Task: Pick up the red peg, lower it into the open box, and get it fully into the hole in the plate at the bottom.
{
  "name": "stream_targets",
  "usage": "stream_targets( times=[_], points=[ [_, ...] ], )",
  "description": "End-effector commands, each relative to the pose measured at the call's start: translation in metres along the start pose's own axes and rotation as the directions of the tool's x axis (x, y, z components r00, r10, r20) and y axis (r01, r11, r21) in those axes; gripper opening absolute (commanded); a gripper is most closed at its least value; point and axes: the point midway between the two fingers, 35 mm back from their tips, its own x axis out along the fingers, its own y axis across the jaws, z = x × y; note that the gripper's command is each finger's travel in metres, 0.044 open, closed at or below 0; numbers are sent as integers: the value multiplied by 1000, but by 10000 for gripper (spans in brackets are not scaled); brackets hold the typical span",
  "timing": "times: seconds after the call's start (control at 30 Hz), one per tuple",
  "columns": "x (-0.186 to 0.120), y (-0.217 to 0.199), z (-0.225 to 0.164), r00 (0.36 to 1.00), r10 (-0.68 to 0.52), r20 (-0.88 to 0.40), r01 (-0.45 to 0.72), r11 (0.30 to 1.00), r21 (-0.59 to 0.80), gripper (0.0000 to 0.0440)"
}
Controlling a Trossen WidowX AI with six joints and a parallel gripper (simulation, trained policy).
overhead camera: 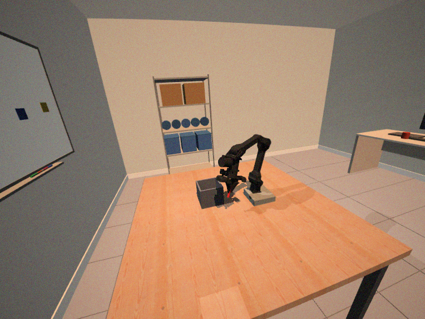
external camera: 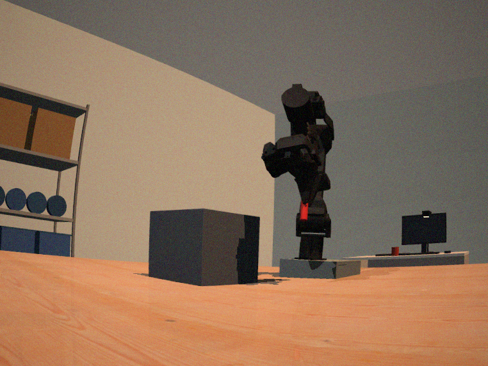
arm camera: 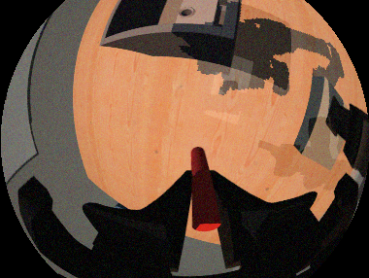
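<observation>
I am viewing a wooden table (overhead camera: 219, 247) (external camera: 236, 315) (arm camera: 131, 107) that is bearing a grey open box (overhead camera: 209, 197) (external camera: 177, 247) (arm camera: 167, 43), and in the wrist view the box is lying toward twelve o'clock, with the hole (arm camera: 186, 12) in its bottom plate showing. The black arm (overhead camera: 262, 147) (external camera: 297, 106) is standing on its base, at about three o'clock of the box in the top view. For the step in hand, which I am judging to be the carry, I am planning to raise the peg's lower end above the rim, travel toward the box, set the peg upright over the hole, and only then descend slowly; a tilted peg could be catching on the rim or the plate. The gripper (overhead camera: 230, 189) (external camera: 307, 201) (arm camera: 199, 175) is closing on the red peg (overhead camera: 228, 194) (external camera: 303, 211) (arm camera: 205, 199), its jaws standing only a narrow way apart, one on either side. The peg is hanging outside the box, above the table, its lower part projecting below the fingertips.
</observation>
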Motion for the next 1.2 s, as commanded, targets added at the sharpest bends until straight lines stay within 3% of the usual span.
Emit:
stream_targets(
  times=[0.0, 0.43, 1.17],
  points=[
    [-16, 9, 9, 999, 39, 27, -39, 999, -8, 0],
    [-43, 21, 60, 988, 52, 148, -54, 999, 9, 0],
    [-41, 24, 129, 976, -57, 208, 43, 997, 72, 0]
  ],
)
